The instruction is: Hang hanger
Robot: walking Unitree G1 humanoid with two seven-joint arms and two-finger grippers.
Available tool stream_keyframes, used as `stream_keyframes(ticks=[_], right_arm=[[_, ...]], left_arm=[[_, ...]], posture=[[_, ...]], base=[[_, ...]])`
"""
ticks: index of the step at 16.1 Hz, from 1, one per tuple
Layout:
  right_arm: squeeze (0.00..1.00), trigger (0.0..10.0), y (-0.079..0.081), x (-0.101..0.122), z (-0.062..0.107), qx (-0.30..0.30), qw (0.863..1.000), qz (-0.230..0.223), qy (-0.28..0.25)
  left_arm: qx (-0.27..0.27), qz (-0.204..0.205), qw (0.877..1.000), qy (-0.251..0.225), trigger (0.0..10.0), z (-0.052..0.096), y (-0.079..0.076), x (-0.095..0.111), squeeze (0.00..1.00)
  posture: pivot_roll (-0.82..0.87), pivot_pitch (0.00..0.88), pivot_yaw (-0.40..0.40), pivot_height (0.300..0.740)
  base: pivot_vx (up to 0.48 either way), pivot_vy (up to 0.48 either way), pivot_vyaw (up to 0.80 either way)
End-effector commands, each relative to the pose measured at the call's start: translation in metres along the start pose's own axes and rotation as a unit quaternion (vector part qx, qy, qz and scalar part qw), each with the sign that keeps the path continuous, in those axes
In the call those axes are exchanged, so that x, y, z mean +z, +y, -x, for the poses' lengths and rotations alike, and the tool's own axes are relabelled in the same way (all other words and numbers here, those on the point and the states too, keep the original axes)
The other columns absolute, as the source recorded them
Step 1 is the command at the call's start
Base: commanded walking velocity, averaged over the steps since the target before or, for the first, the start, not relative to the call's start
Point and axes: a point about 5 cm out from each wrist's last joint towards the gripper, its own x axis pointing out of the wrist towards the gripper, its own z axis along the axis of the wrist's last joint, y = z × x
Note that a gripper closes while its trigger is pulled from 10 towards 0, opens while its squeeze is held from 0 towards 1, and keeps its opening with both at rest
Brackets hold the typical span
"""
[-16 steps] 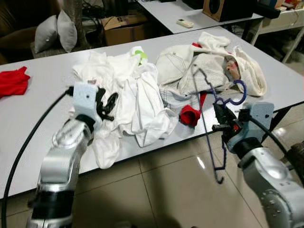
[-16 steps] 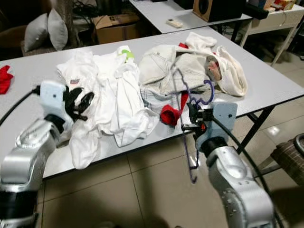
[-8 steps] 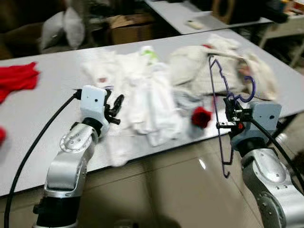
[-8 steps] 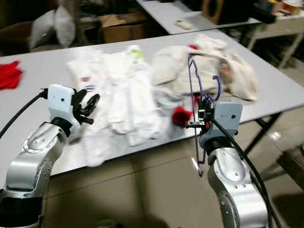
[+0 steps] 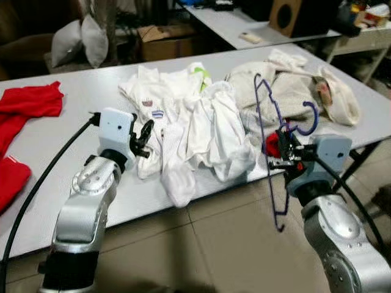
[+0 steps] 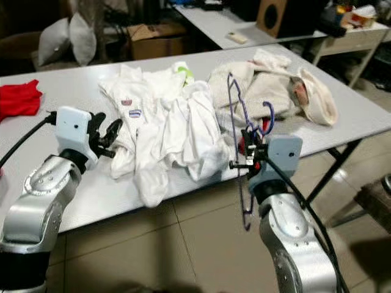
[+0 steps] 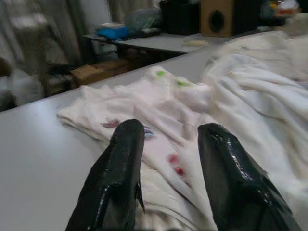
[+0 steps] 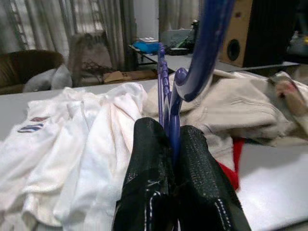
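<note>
Nearest the camera, the right gripper (image 5: 285, 149) hangs off the front edge of the grey table (image 5: 67, 101), above the tiled floor (image 5: 214, 244), with its two black fingers (image 8: 144, 159) pressed together on the blue hanger (image 5: 269, 128). The hanger is pinched just under its hook, which curls up and to the right of the gripper, while the thin frame stands nearly on edge: one part rises above the gripper in front of the clothes and the other drops below the table edge toward the floor. In the right wrist view the blue wire runs straight up out of the closed fingers. A small red cloth (image 5: 271, 144) lies on the table just behind the gripper. On the other side, the left gripper (image 5: 143, 135) is held over the table near its front edge, fingers spread apart and holding nothing, its tips pointing at the pile of white garments (image 5: 201, 125) that lies across the middle of the table and droops over the front edge. Farther back on the right is a heap of cream clothing (image 5: 287, 91). A red garment (image 5: 27, 104) lies at the far left of the table. Beyond the table stand a cardboard box (image 5: 165, 39), two grey cushions (image 5: 76, 39), a second table and a speaker (image 5: 290, 15).
</note>
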Motion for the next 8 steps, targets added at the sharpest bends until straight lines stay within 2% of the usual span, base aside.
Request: stream_keyframes(ticks=[1,2,3,4,5,6,7,8], right_arm=[[0.00,10.0,-0.001,0.001,0.002,0.000,1.000,-0.013,-0.006],[0.00,10.0,-0.004,0.002,0.004,-0.004,1.000,-0.022,-0.007],[0.00,10.0,-0.008,0.005,0.006,-0.022,0.999,-0.027,-0.019],[0.00,10.0,-0.009,0.007,0.007,-0.034,0.999,-0.024,-0.026],[0.00,10.0,-0.012,0.009,0.008,-0.041,0.999,-0.016,-0.028],[0.00,10.0,-0.012,0.009,0.010,-0.042,0.999,-0.013,-0.026],[0.00,10.0,-0.014,0.010,0.012,-0.044,0.999,-0.014,-0.027],[0.00,10.0,-0.016,0.009,0.014,-0.045,0.999,-0.014,-0.025]], left_arm=[[-0.003,-0.002,1.000,-0.002,10.0,-0.001,0.000,0.002,0.00],[-0.007,-0.002,1.000,-0.003,10.0,-0.003,-0.002,0.002,0.00],[-0.025,0.008,1.000,-0.012,10.0,-0.003,-0.008,0.004,0.42],[-0.026,0.012,0.999,-0.014,10.0,-0.003,-0.009,0.005,0.42],[-0.038,0.019,0.999,-0.011,10.0,-0.004,-0.013,0.006,0.89],[-0.046,0.023,0.999,-0.010,10.0,-0.003,-0.015,0.005,1.00],[-0.055,0.028,0.998,-0.007,10.0,-0.003,-0.018,0.002,1.00],[-0.048,0.037,0.998,-0.008,10.0,-0.003,-0.018,-0.001,1.00]], posture=[[-0.02,0.000,0.048,0.740],[-0.03,0.000,0.052,0.740],[-0.03,0.000,0.063,0.740],[-0.04,0.000,0.068,0.740],[-0.05,0.000,0.074,0.740],[-0.06,0.000,0.070,0.740],[-0.07,0.000,0.067,0.740],[-0.08,0.000,0.063,0.740]], base=[[0.000,0.379,0.00],[0.000,0.000,0.00],[0.000,0.000,0.00],[0.000,0.000,0.00],[0.000,-0.480,0.00],[0.000,-0.480,0.00],[0.000,-0.480,0.00],[0.000,0.000,0.00]])
